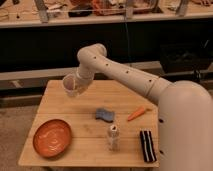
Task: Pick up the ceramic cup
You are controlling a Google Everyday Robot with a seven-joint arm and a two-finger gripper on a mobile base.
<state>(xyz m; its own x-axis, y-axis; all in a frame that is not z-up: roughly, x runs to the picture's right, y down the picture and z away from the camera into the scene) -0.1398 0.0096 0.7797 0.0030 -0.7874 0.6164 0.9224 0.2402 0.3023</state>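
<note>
The ceramic cup [70, 84] is a small cream-white cup, tilted, hanging in the air over the back left part of the wooden table [122, 97]. My gripper [77, 86] is shut on the cup from its right side, at the end of the white arm that reaches in from the right. The cup hides most of the fingers. The cup is off the tabletop.
An orange plate [52, 137] lies at the front left. A blue sponge [105, 115] and an orange carrot [136, 114] lie mid-table. A narrow whitish shaker [113, 137] stands near the front edge, a black striped object [147, 145] to its right. Dark shelving runs behind the table.
</note>
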